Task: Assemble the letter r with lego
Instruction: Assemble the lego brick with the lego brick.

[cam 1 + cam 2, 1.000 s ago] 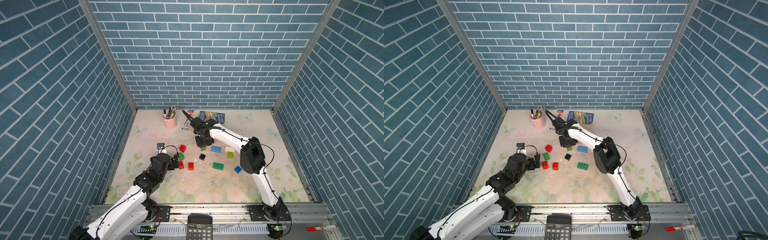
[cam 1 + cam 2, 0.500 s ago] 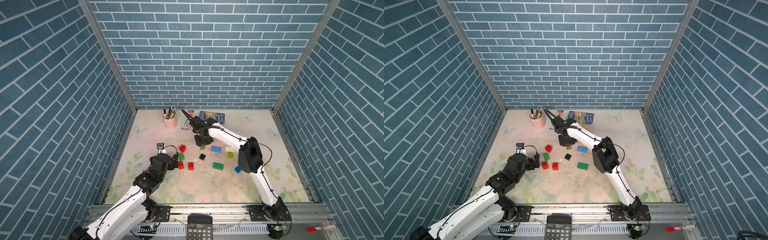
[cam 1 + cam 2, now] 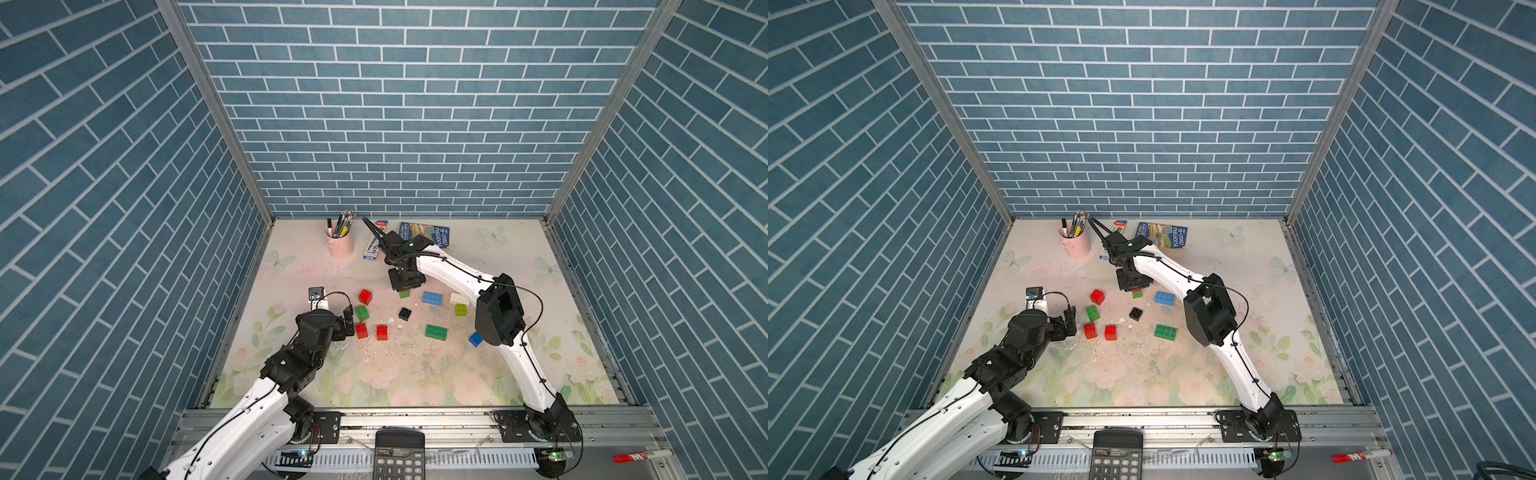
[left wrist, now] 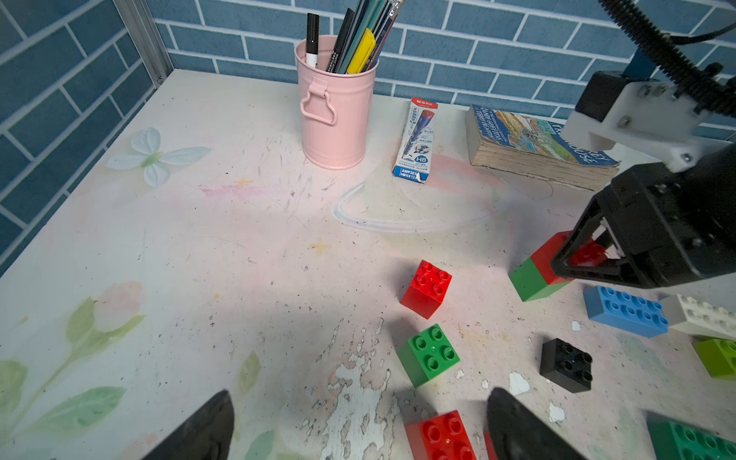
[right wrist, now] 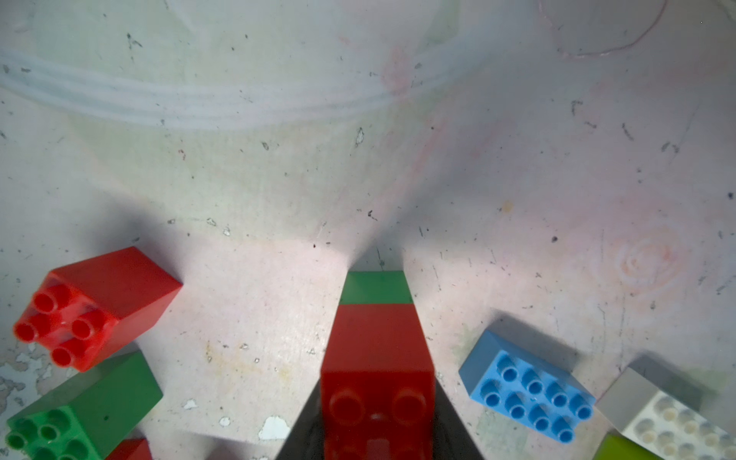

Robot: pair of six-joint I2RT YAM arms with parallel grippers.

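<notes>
Right wrist view puts us directly over the work. The right gripper (image 5: 378, 438) is clamped on a red square studded plastic brick (image 5: 377, 350), which sits stacked on a green plastic brick (image 5: 376, 287) of matching width. From the left wrist view, that lower brick looks to rest on the worn floral tabletop (image 4: 239, 239). We cannot tell whether the two are fully clicked together. We read this pair as the start of the letter's stem. The left gripper (image 4: 358, 434) hangs wide open and empty, near a loose green square brick (image 4: 429, 354).

To do this step well, we should push straight down with the wrist vertical, so the studs seat evenly and the base does not skate on the smooth surface. If it slides, the left gripper could brace it from the side. We should let go only once the seam looks closed all round. Then we lift straight up, keeping clear of the long blue brick (image 5: 529, 392) and the loose red square brick (image 5: 95, 310) near the stack.
</notes>
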